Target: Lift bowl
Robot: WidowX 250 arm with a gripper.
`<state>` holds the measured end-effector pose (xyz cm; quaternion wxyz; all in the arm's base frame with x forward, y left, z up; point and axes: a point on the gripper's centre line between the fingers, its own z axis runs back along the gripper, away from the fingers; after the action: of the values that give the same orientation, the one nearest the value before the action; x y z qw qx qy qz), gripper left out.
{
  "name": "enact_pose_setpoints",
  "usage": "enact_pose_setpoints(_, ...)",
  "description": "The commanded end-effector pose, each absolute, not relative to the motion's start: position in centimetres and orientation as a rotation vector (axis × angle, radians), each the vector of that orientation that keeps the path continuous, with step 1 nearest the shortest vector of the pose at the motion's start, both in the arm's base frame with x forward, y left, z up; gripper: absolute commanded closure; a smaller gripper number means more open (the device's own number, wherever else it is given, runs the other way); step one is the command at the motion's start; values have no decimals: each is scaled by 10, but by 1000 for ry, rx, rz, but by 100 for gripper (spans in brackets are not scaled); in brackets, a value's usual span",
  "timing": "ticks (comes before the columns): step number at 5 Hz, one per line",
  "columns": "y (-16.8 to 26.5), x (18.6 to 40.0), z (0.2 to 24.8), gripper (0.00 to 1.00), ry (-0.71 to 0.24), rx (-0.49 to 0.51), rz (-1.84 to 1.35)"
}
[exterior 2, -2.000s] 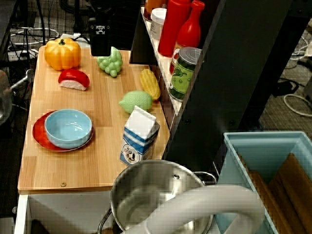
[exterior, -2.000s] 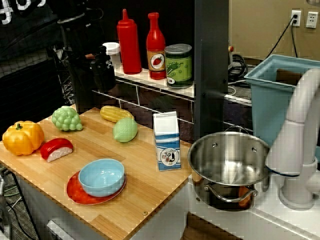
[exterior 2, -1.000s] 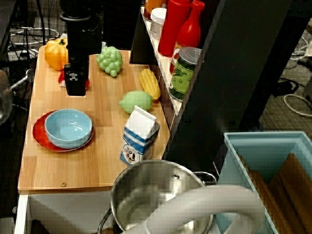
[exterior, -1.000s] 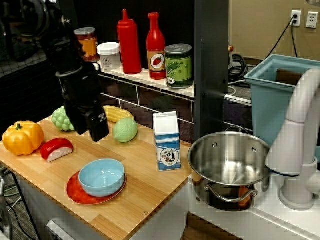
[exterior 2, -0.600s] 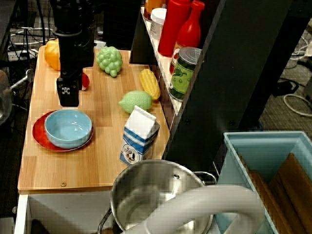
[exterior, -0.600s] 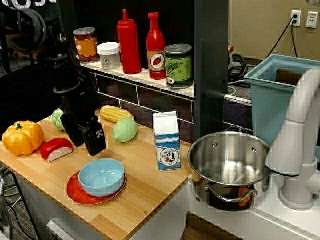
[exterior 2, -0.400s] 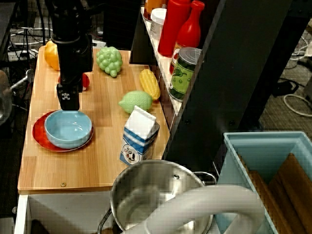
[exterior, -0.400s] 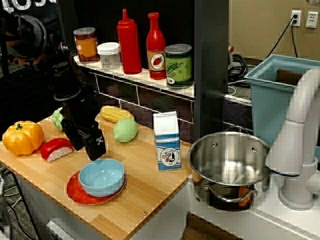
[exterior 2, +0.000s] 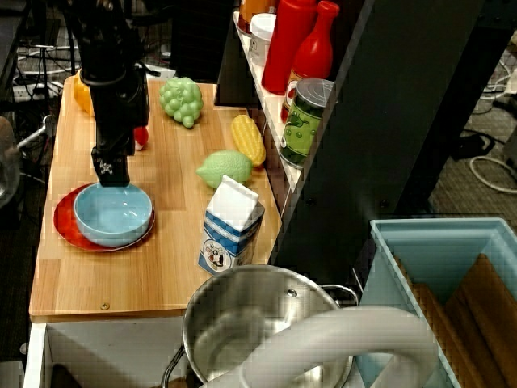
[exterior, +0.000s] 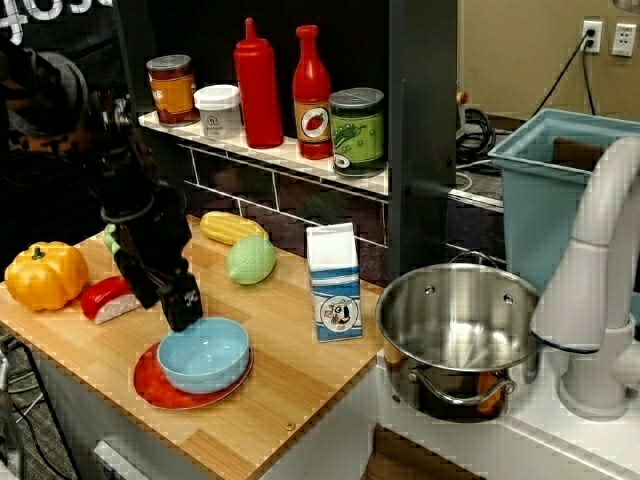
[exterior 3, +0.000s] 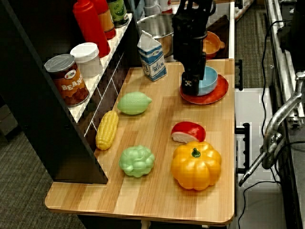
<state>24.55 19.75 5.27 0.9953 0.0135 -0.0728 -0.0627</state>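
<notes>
One arm, one target. Going L to R along the bench in the front view: pumpkin (exterior: 45,275) at the far-left end, red-and-white piece (exterior: 108,297) just beside it, then my gripper (exterior: 183,310), then the bowl (exterior: 204,354) on the red-orange plate (exterior: 150,387) near the front edge, roughly mid-length. Lime (exterior: 250,259) and corn (exterior: 230,227) sit toward the back edge, milk carton (exterior: 333,282) nearer the right end, steel pot (exterior: 460,322) off the bench to the right.

Step in hand, as I read it: final approach to the grasp. Gripper tip is down at the bowl's rim on the side facing the pumpkin; the overhead view puts it (exterior 2: 110,170) right at that rim, touching or a hair off, can't say which. The jaws are open. Bowl looks seated on the plate, so not lifted yet.

Next move, my judgement: get one finger inside the wall and one outside, pinch the rim, then go straight up. Smooth plastic wall, so it may tilt or slip if the pinch is shallow.

Orientation: bowl sits upright, mouth up. It's round, so no long axis to line up with; any rim point would do.
</notes>
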Motion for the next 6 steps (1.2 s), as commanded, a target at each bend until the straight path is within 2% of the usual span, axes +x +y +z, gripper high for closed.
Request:
enact_pose_setpoints(1, 210, 247, 61, 0, -161, 46, -109)
enact_pose_setpoints(5, 216, 246, 40, 0, -158, 70, -69)
enact_pose_setpoints(6, 217, 249, 42, 0, -158, 57, -51)
